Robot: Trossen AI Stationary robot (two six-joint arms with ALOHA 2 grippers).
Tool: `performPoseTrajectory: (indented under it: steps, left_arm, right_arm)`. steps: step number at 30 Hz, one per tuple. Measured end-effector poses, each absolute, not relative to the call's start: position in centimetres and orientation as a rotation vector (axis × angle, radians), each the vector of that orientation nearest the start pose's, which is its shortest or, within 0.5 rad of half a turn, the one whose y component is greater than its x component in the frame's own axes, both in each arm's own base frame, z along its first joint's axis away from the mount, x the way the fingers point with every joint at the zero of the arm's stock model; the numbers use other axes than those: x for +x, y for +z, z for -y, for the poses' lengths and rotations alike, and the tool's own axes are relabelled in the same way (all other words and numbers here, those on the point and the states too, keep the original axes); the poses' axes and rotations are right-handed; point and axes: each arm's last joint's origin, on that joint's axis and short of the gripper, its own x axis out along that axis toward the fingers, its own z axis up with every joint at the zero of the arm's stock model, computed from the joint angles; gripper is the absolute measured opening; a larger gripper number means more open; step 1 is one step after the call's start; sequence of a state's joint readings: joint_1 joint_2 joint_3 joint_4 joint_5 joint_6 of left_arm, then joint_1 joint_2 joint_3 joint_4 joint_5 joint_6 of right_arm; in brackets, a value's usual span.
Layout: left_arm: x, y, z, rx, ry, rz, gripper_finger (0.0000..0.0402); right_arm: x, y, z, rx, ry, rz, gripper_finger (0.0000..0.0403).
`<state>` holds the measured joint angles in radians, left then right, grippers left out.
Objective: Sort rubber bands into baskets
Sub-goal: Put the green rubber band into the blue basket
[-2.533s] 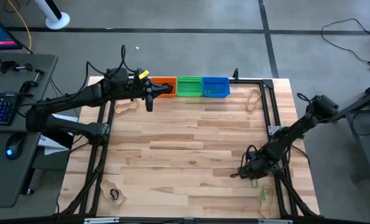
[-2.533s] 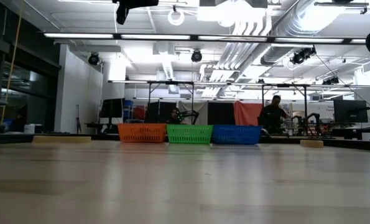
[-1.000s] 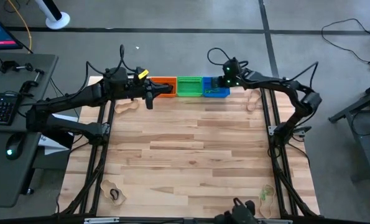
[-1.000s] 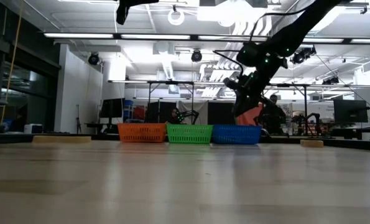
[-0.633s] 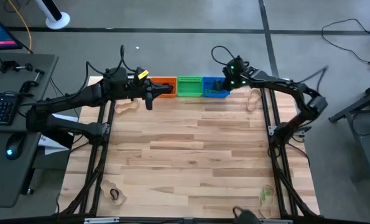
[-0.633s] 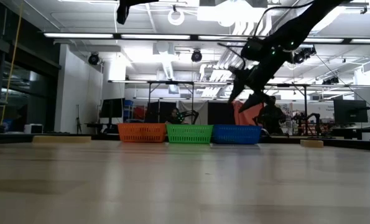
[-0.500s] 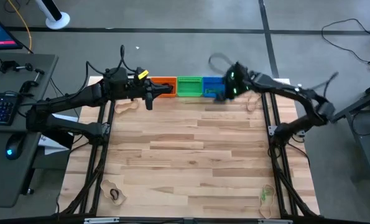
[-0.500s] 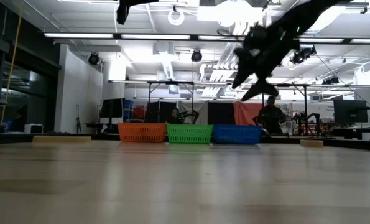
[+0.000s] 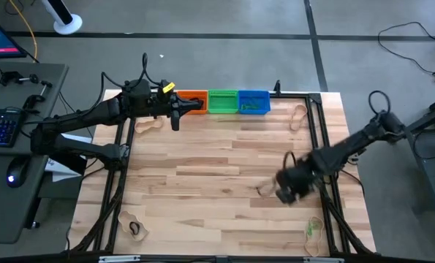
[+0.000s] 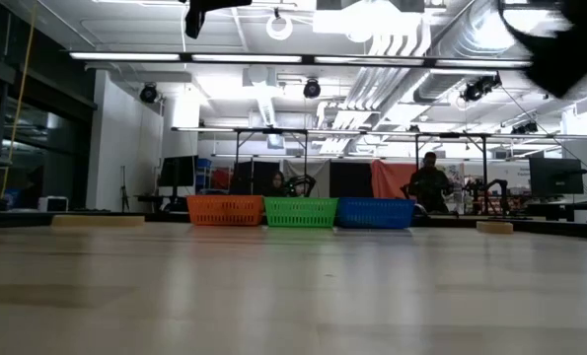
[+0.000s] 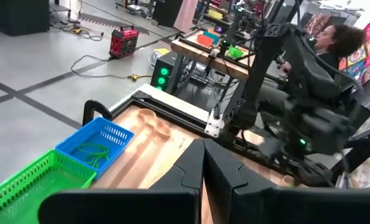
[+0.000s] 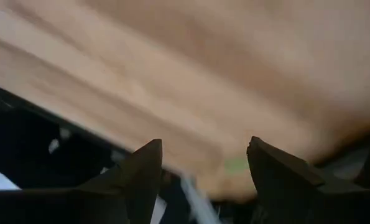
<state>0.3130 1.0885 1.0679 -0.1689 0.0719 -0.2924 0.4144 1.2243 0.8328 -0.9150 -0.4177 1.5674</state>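
Rubber bands lie at two spots on the wooden tabletop (image 9: 224,168): nearest the front edge, a black band (image 9: 134,229) at the left corner and a green band (image 9: 311,229) at the right corner. Just beyond the green band, the right gripper (image 9: 284,187) hangs over the right half of the tabletop with its fingers (image 12: 144,171) spread apart and nothing between them; the wrist view shows blurred wood past them. Farther back, a tan wooden piece lies near the right rear corner and another near the left rear. The left gripper (image 9: 175,120) hovers just in front of the orange basket (image 9: 194,96), its fingers pressed together and empty. Along the far edge stand three baskets in a row, touching: orange, green basket (image 9: 222,101), blue basket (image 9: 254,101). Green bands rest inside the blue basket. A seated person (image 10: 430,184) is visible in the room behind.
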Motion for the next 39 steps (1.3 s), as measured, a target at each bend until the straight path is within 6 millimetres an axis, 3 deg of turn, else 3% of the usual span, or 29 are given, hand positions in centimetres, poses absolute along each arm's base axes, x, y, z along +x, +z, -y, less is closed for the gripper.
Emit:
performPoseTrajectory:
  steps: [5, 11, 19, 24, 31, 39]
  left_arm:
    - [22.8, 37.4, -7.2, -0.321, 0.266, -0.152, 0.0]
    - [22.7, 37.3, -7.2, -0.309, 0.265, -0.16, 0.0]
    - [22.7, 37.3, -7.2, -0.306, 0.266, -0.168, 0.0]
    - [22.7, 37.2, -7.1, -0.307, 0.265, -0.173, 0.0]
    - [22.7, 37.2, -7.1, -0.307, 0.266, -0.176, 0.0]
    - [22.7, 37.2, -7.1, -0.3, 0.266, -0.176, 0.0]
  right_arm:
    - [15.3, 19.7, -13.4, 1.424, -0.65, -1.776, 0.0224]
    - [13.7, 17.9, -15.4, 1.554, -0.767, -1.814, 0.0224]
    - [12.7, 15.3, -15.1, 1.513, -0.851, -1.847, 0.0224]
    - [13.1, 14.6, -15.2, 1.563, -0.764, -1.835, 0.0224]
    - [13.2, 13.6, -15.3, 1.556, -0.771, -1.865, 0.0221]
    - [13.3, 12.2, -15.5, 1.527, -0.828, -1.91, 0.016]
